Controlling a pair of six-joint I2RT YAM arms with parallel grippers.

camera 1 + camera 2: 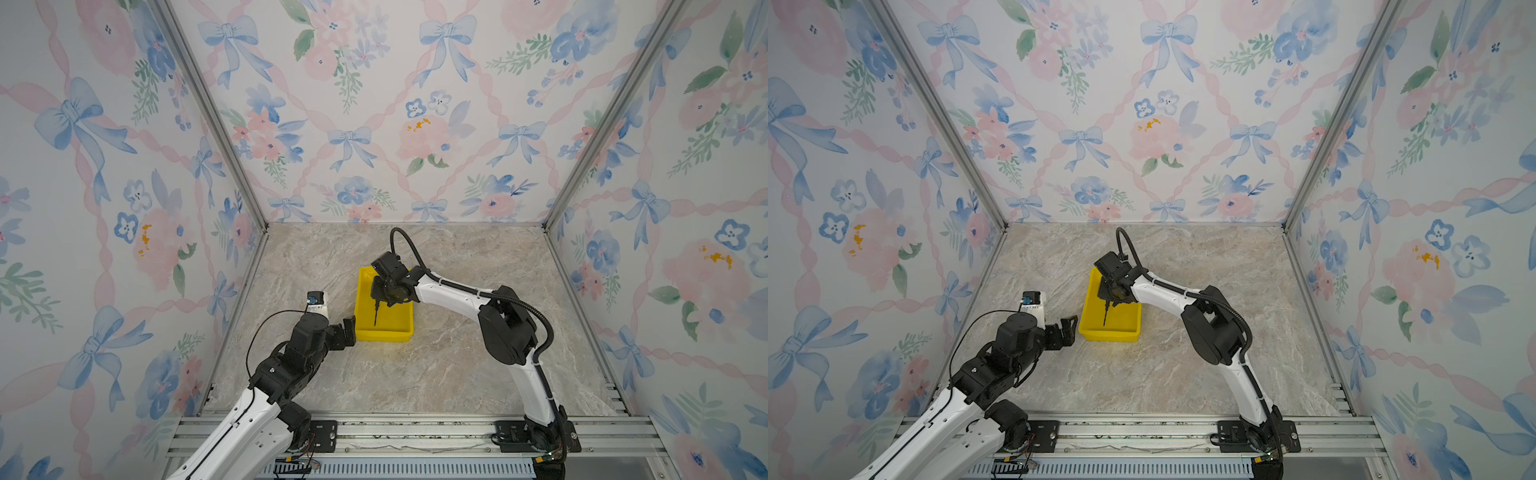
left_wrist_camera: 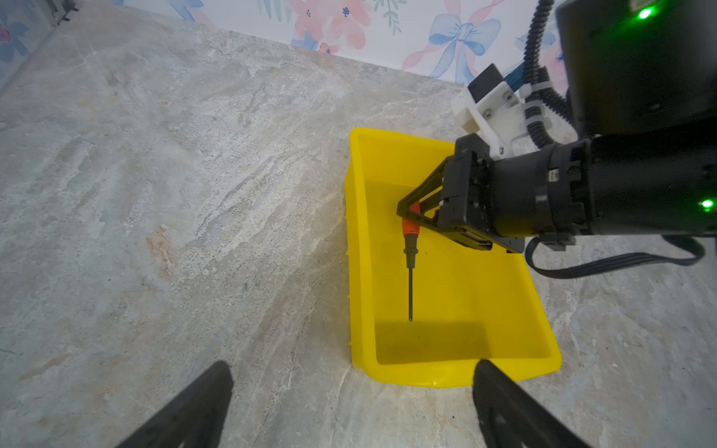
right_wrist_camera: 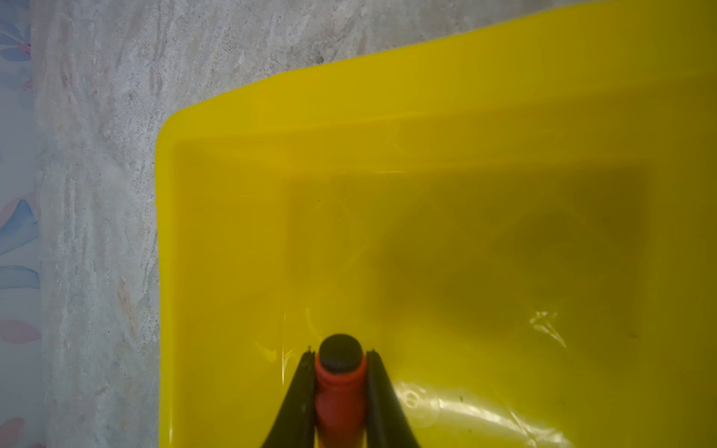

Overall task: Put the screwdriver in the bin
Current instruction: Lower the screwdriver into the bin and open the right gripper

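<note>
While the right claw (image 2: 403, 212) is clamping its 2 black fingers on the orange-red handle, the screwdriver (image 2: 410, 256) is hanging inside the outline of the bin (image 2: 359, 248). In both top views it is sitting nearer to the left long wall. Its handle is short and round with fine ribs. A black collar is following it, and then a thin dark metal shaft, which is pointing toward the near short wall. In the right wrist view a smooth rounded black cap is closing the end of the handle, and the 2 fingers are pressing on both sides just below it. If the tip is touching the floor of the bin, I cannot tell.

The bin is 1 piece of bright yellow glossy plastic, rectangular, with low sloping walls, rounded corners and a rolled rim. Light is reflecting on its floor. It is standing on the tabletop (image 1: 457, 374), which is showing a grey-beige marble pattern with soft veins.

The left claw (image 1: 349, 328) is hovering just beside the near left corner of the bin, and its 2 black fingers (image 2: 194, 407) are standing wide apart.

The left arm (image 1: 249, 419) and the right arm (image 1: 449, 293), 2 in all, are showing white shells with black joints. 3 walls (image 1: 374, 124) with paper of blue bows and pink flowers are surrounding the tabletop.
</note>
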